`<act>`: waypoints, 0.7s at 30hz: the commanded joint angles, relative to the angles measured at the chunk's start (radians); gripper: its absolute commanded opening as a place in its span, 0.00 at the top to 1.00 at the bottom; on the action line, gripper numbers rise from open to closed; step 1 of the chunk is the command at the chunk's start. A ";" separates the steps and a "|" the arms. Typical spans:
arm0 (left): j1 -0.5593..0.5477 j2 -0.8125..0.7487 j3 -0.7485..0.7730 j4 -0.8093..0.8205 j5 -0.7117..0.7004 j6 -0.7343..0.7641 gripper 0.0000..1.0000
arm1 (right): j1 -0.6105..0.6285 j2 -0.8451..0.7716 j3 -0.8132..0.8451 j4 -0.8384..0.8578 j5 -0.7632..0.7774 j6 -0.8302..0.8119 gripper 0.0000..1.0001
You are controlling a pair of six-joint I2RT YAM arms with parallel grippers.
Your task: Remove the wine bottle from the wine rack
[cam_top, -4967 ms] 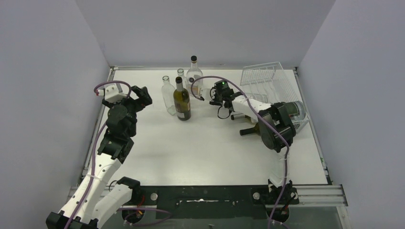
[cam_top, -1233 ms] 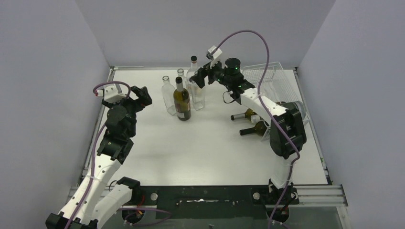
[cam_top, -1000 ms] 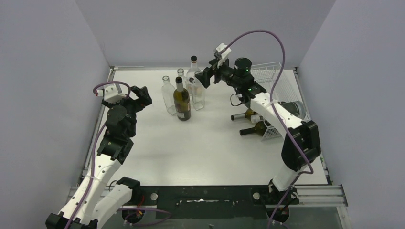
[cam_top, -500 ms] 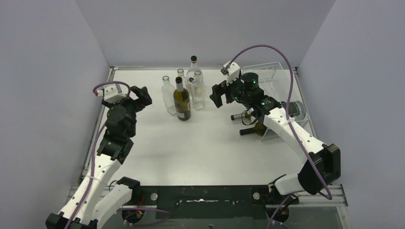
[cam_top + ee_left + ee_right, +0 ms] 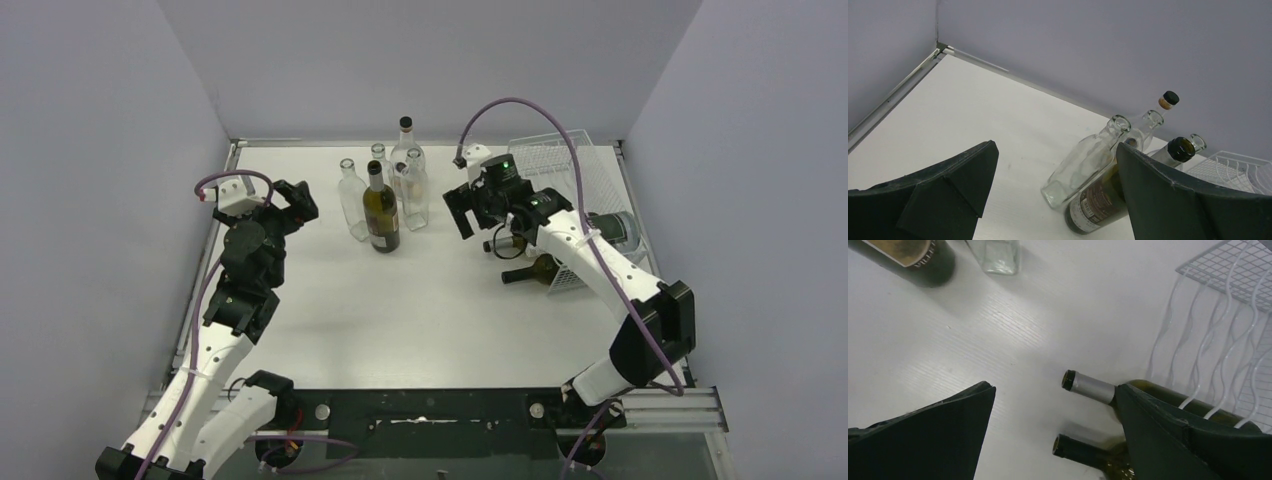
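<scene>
Right gripper [image 5: 462, 214] hangs with its fingers spread wide and nothing between them, just off the left side of the wine rack [image 5: 548, 152], close above the mouths of two green wine bottles that lie on their sides in the rack's front-left part. Their necks poke out past the rack's left edge: the foil-necked bottle [image 5: 1092, 388] sits toward the rack's back and the plain-necked bottle [image 5: 1082, 451] toward its front. Neither is gripped or touched, so I judge this removal to be only at the approach, with closing on a neck, drawing the bottle out leftward and setting it down all left to do. A cluster of upright bottles [image 5: 381, 214] stands well left of the rack, and beyond it the left gripper [image 5: 290, 201] gapes wide, empty
</scene>
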 commanded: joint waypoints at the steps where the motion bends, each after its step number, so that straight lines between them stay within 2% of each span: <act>1: -0.009 -0.021 0.009 0.060 0.005 0.003 0.09 | 0.007 0.065 0.113 -0.138 0.180 -0.088 0.02; 5: -0.012 -0.021 0.011 0.060 0.004 0.005 0.10 | 0.053 0.188 0.216 -0.259 0.351 -0.156 0.02; 7: -0.015 -0.023 0.011 0.059 0.000 0.008 0.10 | 0.065 0.213 0.220 -0.275 0.380 -0.201 0.02; 13: -0.020 -0.024 0.011 0.060 0.001 0.009 0.09 | 0.055 0.173 0.085 -0.179 0.353 -0.443 0.02; 16: -0.022 -0.025 0.010 0.060 0.002 0.008 0.10 | 0.016 0.200 0.109 -0.218 0.301 -0.503 0.00; 19: -0.022 -0.024 0.010 0.060 0.001 0.008 0.10 | -0.027 0.240 0.145 -0.287 0.238 -0.553 0.08; 21: -0.022 -0.026 0.010 0.060 -0.001 0.008 0.10 | -0.036 0.248 0.115 -0.284 0.228 -0.610 0.08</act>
